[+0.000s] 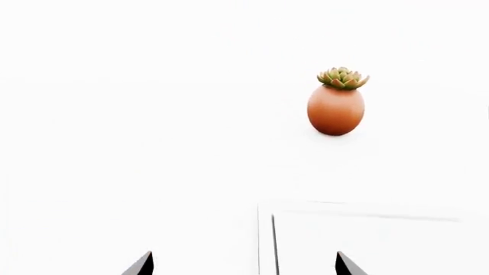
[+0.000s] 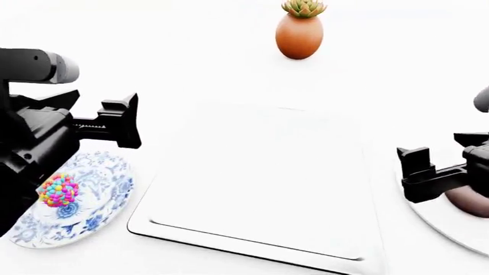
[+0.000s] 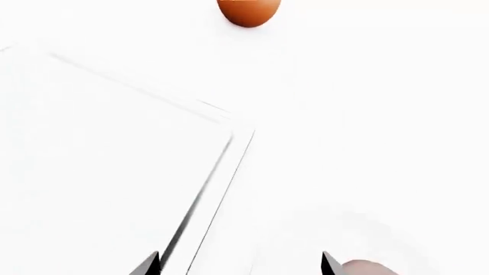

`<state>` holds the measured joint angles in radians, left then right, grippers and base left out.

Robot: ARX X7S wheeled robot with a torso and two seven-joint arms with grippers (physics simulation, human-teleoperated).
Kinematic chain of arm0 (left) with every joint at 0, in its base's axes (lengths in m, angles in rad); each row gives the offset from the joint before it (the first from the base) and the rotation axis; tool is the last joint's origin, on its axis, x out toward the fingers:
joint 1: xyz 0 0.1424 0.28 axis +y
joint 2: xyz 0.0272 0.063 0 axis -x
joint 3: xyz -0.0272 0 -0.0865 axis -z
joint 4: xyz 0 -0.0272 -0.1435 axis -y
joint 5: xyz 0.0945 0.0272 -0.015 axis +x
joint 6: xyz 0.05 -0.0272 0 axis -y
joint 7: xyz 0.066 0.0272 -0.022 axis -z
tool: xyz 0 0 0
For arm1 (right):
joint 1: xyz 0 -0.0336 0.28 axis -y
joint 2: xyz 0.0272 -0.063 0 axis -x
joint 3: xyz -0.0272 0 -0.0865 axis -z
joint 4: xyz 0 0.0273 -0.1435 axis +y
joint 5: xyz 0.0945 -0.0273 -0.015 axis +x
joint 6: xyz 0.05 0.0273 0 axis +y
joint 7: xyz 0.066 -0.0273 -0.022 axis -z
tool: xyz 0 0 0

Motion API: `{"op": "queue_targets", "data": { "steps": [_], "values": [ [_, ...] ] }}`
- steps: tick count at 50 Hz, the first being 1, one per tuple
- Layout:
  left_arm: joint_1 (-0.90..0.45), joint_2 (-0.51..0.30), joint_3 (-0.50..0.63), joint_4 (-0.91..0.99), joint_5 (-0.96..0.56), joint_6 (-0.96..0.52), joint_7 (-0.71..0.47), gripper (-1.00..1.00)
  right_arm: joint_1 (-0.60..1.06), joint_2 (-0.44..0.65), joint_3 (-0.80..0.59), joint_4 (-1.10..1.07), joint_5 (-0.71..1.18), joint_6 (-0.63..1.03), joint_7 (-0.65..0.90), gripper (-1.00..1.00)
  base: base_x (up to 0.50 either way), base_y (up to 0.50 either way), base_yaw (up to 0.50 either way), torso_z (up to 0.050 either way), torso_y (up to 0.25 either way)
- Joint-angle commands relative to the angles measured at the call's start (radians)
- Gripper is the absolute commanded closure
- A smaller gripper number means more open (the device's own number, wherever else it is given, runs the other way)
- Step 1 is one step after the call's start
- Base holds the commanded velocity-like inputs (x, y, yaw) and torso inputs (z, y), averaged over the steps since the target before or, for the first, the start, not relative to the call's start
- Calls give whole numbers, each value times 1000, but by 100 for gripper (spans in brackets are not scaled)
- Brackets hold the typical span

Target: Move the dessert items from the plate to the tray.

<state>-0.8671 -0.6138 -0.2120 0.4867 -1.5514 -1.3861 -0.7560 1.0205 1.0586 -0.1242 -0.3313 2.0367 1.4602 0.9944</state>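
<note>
Hovering with tips spread and empty, the left pincer hangs just beyond the candy ball, which sits nearer on the blue-patterned plate, left of the tray.

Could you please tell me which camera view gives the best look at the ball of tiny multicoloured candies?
The head view shows it best: the ball of tiny multicoloured candies sits in full view on the blue-and-white patterned round plate, beside the left arm. Neither wrist view shows it at all; both look towards the orange egg-shaped pot.
</note>
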Motion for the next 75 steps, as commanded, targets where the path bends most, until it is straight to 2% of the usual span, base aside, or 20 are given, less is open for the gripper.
{"op": "queue_targets", "data": {
  "steps": [1,9,15,22,28,33,39,45,57,75],
  "values": [
    [-4,10,65,-24,166,44,139,-100,35,113,-151,117,136,27,52,-100,0,0,0,0,0],
    [42,11,85,-31,239,99,205,-100,108,113,-171,205,60,56,28,-100,0,0,0,0,0],
    [45,10,91,-33,243,106,208,-100,126,136,-178,244,37,56,7,-100,0,0,0,0,0],
    [62,11,105,-28,248,112,213,-100,92,71,-168,348,-120,63,-147,-100,0,0,0,0,0],
    [93,7,114,-29,276,131,226,-100,139,17,-255,440,-290,92,-318,-100,0,0,0,0,0],
    [109,7,131,-36,310,153,246,-100,262,11,-394,514,-412,104,-430,-100,0,0,0,0,0],
    [86,16,163,-69,350,173,267,-100,392,57,-507,565,-414,99,-443,-100,0,0,0,0,0],
    [61,22,189,-78,362,172,269,-100,425,57,-558,588,-479,70,-522,-100,0,0,0,0,0],
    [116,-8,128,-15,314,175,233,-100,359,20,-595,643,-518,-21,-605,-100,0,0,0,0,0],
    [137,-35,106,37,273,172,214,-100,298,16,-620,665,-540,-84,-648,-100,0,0,0,0,-47]
  ]
}}
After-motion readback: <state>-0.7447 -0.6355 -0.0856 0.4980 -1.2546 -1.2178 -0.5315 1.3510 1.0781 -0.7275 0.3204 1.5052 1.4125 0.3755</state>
